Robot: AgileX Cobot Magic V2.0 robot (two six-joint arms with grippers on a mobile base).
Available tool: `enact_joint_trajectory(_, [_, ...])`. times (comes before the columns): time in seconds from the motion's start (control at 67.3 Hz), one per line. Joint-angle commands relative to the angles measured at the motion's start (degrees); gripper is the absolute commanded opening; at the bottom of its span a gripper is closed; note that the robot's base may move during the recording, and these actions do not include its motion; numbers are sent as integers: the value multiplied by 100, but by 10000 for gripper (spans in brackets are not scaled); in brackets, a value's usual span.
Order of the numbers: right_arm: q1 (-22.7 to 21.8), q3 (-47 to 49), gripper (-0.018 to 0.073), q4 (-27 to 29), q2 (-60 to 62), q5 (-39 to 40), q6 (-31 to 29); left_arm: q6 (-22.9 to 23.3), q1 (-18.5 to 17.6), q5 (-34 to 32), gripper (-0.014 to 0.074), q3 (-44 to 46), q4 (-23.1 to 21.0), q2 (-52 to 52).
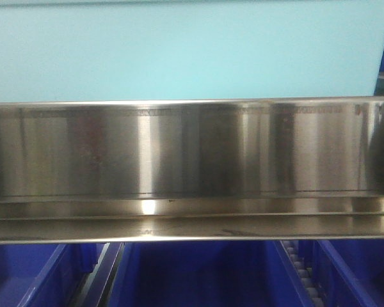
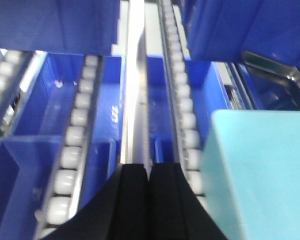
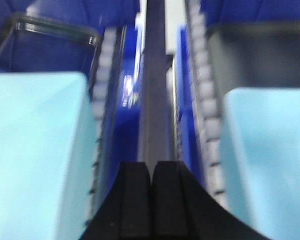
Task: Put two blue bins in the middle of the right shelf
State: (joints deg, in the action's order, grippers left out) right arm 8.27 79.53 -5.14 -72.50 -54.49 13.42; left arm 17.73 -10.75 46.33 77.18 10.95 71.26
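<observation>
A pale blue bin [image 1: 179, 48] fills the top of the front view, standing just behind a steel shelf rail [image 1: 192, 153]. In the left wrist view my left gripper [image 2: 148, 167] is shut with its black fingers pressed together and nothing between them. The corner of a pale blue bin [image 2: 260, 170] sits close on its right. My right gripper [image 3: 152, 165] is also shut and empty. It sits between two pale blue bin walls, one on the left [image 3: 35, 150] and one on the right [image 3: 270, 155], touching neither.
Dark blue crates [image 1: 198, 275] sit on the level below the rail, and more dark blue crates [image 2: 55, 105] line the shelves. White roller tracks [image 2: 75, 135] run between them, and a roller track [image 3: 207, 105] runs beside the right bin. A bent metal bar [image 2: 285, 80] is at the top left of the right wrist view.
</observation>
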Motion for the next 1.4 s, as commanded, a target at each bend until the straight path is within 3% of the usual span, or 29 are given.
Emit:
enact_joint_trajectory(0.0, [254, 435, -140, -169, -355, -474, 255, 508, -387, 494, -111, 421, 292, 239])
enact_joint_trajectory(0.178, [542, 792, -140, -157, -931, -718, 265, 538, -908, 709, -111, 793, 254, 619])
enact_joint_trajectory(0.327, [657, 792, -127, -87, -1196, -668, 265, 545, -1012, 684, -106, 804, 200, 801])
enact_joint_trajectory(0.431, [673, 792, 51, -56, -1319, -644, 265, 545, -1021, 697, 13, 804, 200, 925])
enact_joint_trajectory(0.52, [673, 792, 256, 53, -1358, -597, 265, 545, -1021, 782, 192, 804, 200, 997])
enact_joint_trajectory(0.594, [673, 792, 332, 97, -1395, -584, 265, 748, -1021, 841, 271, 804, 200, 1034])
enact_joint_trajectory(0.684, [673, 792, 325, 105, -1482, -551, 265, 957, -1021, 949, 267, 804, 200, 1150])
enact_joint_trajectory(1.382, [673, 792, 296, 341, -2162, -580, 265, 933, -1025, 1784, 216, 804, -163, 1767])
